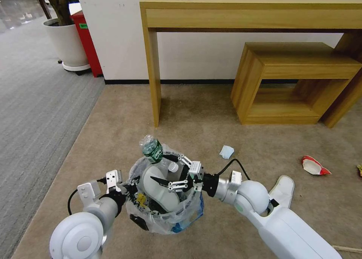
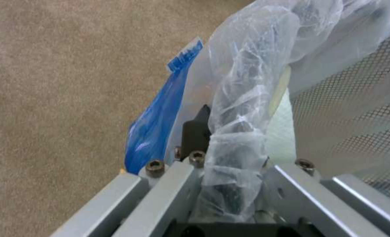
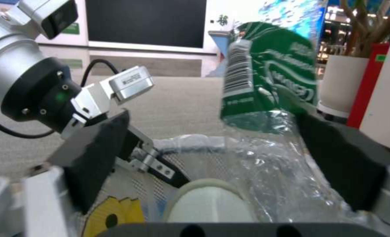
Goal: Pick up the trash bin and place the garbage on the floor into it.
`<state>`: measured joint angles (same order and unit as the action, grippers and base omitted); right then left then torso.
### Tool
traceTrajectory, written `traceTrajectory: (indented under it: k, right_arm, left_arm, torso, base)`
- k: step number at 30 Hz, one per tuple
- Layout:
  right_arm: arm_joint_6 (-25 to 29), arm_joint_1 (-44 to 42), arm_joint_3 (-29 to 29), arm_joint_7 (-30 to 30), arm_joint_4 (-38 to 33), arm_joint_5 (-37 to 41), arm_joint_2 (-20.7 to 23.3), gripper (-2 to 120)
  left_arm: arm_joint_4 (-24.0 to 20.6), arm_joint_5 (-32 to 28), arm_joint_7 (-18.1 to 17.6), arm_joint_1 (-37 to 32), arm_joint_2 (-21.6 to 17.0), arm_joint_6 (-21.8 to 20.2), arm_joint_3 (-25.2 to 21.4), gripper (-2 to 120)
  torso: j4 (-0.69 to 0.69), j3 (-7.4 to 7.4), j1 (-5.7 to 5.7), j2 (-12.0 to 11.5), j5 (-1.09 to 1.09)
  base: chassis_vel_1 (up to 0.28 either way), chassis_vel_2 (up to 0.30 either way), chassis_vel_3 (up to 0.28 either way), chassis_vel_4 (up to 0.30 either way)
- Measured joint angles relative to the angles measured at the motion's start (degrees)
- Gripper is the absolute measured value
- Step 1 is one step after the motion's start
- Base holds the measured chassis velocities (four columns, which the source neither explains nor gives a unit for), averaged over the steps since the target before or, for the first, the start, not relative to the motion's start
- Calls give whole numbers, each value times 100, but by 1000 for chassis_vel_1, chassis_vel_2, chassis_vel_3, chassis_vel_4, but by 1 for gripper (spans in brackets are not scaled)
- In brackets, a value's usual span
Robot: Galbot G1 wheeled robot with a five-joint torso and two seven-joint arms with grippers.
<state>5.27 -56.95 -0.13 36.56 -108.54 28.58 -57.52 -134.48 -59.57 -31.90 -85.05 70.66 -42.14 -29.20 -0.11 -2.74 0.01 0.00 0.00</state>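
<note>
The trash bin (image 1: 166,210) is held off the carpet floor (image 1: 211,123) by the left claw (image 1: 126,187), clamped on its bag-wrapped rim at nine o'clock. The right claw (image 1: 177,174) is spread wide over the mouth, beside a plastic bottle (image 1: 152,150) leaning at twelve o'clock. The bottle is judged light, crushable and slippery; its labelled middle suits gripping.

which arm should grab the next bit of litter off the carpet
Probably the right. Its hand is open over the bin, and the slipper, mask and crushed cup all lie on its side. The left hand is clamped on the bin's rim.
</note>
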Motion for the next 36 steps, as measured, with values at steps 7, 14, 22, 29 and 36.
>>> traceTrajectory:
  k: [7, 14, 22, 29, 36]
  right_arm:
    - [13, -120, 242, 0, -105, -18, 102, 100]
    - [13, -201, 285, 0, -134, -35, 139, 100]
    - [-2, -280, 194, 22, -14, -231, 149, 100]
    - [-15, -284, 166, 287, 108, -517, 201, 100]
    - [-14, -275, 207, 614, 145, -627, 210, 100]
  left_arm:
    - [-10, -14, 0, 11, -15, 0, -119, 1]
    - [-48, -31, -2, 6, -9, 0, -154, 1]
    - [-193, -30, -10, -73, -1, 0, -190, 1]
    - [-292, -67, -17, -89, 12, -1, -213, 1]
    - [-303, -99, -17, -74, 21, -2, -226, 1]
  torso:
    - [0, 0, 0, 0, 0]
    - [0, 0, 0, 0, 0]
    - [0, 0, 0, 0, 0]
    - [0, 0, 0, 0, 0]
    - [0, 0, 0, 0, 0]
  base:
    - [0, 0, 0, 0]
    - [0, 0, 0, 0]
    - [0, 0, 0, 0]
    - [0, 0, 0, 0]
    - [0, 0, 0, 0]
